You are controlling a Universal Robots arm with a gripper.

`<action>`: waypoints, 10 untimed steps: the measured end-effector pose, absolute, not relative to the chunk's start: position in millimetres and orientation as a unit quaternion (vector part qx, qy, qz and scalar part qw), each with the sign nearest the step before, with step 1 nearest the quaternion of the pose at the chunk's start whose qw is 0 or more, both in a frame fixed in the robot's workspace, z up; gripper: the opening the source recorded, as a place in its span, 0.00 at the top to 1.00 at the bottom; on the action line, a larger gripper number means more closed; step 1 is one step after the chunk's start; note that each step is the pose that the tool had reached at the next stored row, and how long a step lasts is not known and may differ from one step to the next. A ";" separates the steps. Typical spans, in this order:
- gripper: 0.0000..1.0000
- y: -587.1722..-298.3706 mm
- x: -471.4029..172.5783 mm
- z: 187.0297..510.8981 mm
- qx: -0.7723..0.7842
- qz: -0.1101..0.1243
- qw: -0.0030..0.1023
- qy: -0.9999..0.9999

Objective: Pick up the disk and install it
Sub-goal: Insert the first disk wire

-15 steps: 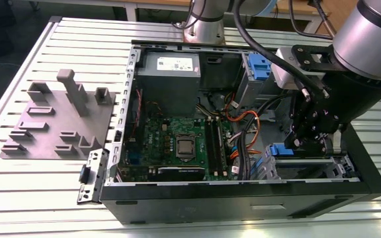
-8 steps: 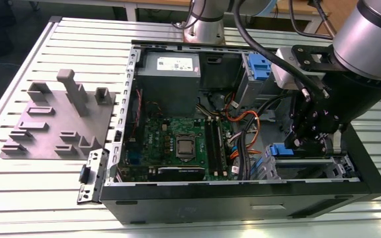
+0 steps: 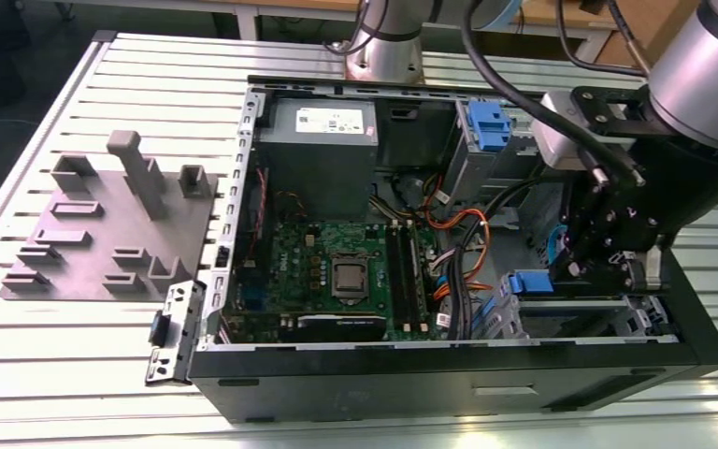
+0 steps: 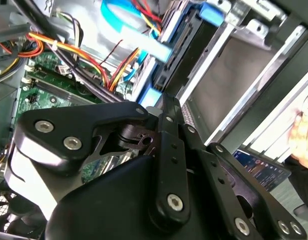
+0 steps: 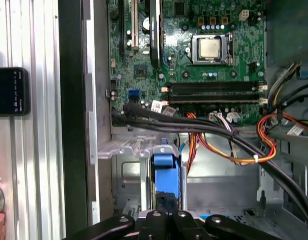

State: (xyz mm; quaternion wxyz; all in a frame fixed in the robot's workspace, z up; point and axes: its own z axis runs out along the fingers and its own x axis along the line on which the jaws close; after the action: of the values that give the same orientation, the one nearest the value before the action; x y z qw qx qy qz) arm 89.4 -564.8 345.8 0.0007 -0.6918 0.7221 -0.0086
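Observation:
The disk [image 3: 531, 282] stands on edge in its bright blue carrier, down in the drive bay at the front corner of the open computer case [image 3: 253, 187], on the exterior view's right. My gripper [image 3: 561, 279] reaches down into that bay from above. In the first wrist view the gripper [image 5: 166, 214] has its black fingers close together on the upper edge of the disk [image 5: 164, 167]. The second wrist view has the gripper [image 4: 161, 107] linkage across it, with the disk [image 4: 152, 95] at the fingertips beside the metal bay wall.
A grey fixture plate [image 3: 109, 234] with upright posts lies on the slatted table at the exterior view's left. Motherboard [image 3: 334, 271], bundled cables [image 5: 219, 145] and a second blue carrier [image 3: 489, 126] sit inside the case. A person's hand [image 4: 301, 125] is near the case.

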 end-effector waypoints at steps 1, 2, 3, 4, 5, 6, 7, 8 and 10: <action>0.89 -564.8 90.9 345.9 -0.692 -0.009 0.001 0.722; 0.89 -564.7 91.2 345.9 -0.692 -0.009 0.001 0.722; 0.89 -564.7 91.2 345.9 -0.692 -0.009 0.001 0.722; 0.89 -564.7 91.3 346.4 -0.692 -0.009 0.001 0.722; 0.89 -564.5 91.3 347.6 -0.692 -0.009 0.001 0.722; 0.89 -564.3 91.3 348.8 -0.692 -0.009 0.001 0.722; 0.89 -564.2 91.3 350.0 -0.692 -0.009 0.001 0.722; 0.89 -564.1 91.3 351.0 -0.692 -0.009 0.001 0.722; 0.89 -563.8 91.3 351.9 -0.692 -0.009 0.001 0.722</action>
State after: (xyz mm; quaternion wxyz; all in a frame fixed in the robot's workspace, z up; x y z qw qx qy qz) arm 91.3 -563.8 351.9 0.0008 -0.6917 0.7221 -0.0085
